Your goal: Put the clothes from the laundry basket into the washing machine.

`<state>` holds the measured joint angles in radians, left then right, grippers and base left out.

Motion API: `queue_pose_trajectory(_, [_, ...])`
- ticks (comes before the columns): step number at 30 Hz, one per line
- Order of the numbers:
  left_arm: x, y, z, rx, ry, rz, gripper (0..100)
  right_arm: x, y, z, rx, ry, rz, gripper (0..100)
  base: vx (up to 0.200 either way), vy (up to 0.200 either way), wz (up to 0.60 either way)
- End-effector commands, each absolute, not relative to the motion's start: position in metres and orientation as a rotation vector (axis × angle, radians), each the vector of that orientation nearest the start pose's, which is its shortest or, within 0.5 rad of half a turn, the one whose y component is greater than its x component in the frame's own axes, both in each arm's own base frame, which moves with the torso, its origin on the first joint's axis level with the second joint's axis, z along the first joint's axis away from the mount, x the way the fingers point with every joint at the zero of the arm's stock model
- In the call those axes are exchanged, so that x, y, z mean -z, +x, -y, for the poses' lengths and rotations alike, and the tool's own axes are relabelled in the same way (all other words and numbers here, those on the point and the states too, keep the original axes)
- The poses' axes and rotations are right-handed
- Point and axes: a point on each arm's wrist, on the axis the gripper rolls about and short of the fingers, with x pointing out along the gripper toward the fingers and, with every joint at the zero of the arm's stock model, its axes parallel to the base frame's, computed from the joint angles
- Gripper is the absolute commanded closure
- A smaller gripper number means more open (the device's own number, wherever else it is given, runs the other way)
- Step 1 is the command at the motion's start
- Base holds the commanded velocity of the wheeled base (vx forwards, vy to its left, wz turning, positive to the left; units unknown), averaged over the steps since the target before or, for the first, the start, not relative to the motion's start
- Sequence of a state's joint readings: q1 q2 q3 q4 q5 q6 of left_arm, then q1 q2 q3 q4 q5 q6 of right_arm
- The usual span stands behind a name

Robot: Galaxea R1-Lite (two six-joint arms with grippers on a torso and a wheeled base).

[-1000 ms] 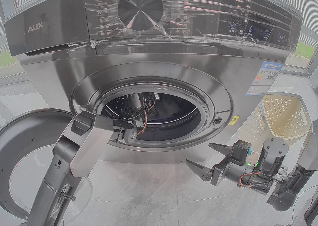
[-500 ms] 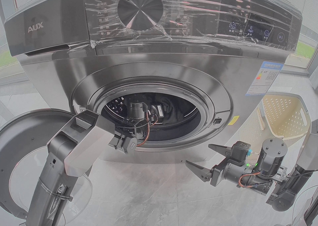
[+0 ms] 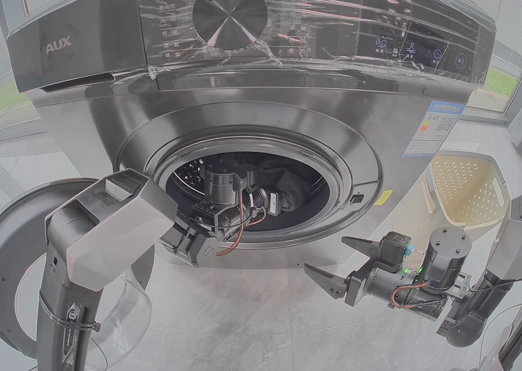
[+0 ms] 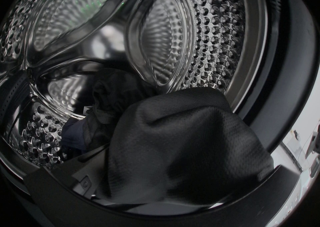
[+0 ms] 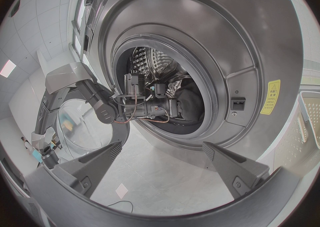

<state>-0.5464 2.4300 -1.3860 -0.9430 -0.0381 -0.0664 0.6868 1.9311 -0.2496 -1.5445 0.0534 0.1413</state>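
Left gripper (image 3: 274, 202), centre frame, at the mouth of the washing machine (image 3: 261, 111), against a dark garment (image 4: 186, 144); its jaws are wide open. Right gripper (image 3: 325, 252), lower right, spread wide and empty.

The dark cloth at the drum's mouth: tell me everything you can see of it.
The dark cloth is a black, finely meshed knit, bunched into a rounded heap with soft folds. It lies at the front of the washing machine's drum, close beside the black door seal; its lower edge is hidden. Another dark garment lies just behind it.
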Motion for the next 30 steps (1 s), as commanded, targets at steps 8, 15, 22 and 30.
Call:
queue_pose_trajectory(8, [-0.077, 0.386, 0.238, 0.608, 0.011, -0.173, 0, -0.085, 0.203, -0.168, -0.729, 0.091, -0.183, 0, 0.0, 0.0, 0.0])
queue_pose_trajectory(15, [-0.103, 0.373, 0.236, 0.734, -0.031, -0.136, 0, -0.086, 0.203, -0.168, -0.728, 0.093, -0.18, 0, 0.0, 0.0, 0.0])
queue_pose_trajectory(22, [-0.112, 0.373, 0.24, 0.77, -0.127, -0.121, 0, -0.087, 0.203, -0.168, -0.728, 0.094, -0.174, 0, 0.0, 0.0, 0.0])
queue_pose_trajectory(30, [-0.083, 0.362, 0.228, 0.728, -0.05, -0.238, 0, -0.087, 0.204, -0.167, -0.725, 0.095, -0.172, 0, 0.0, 0.0, 0.0])
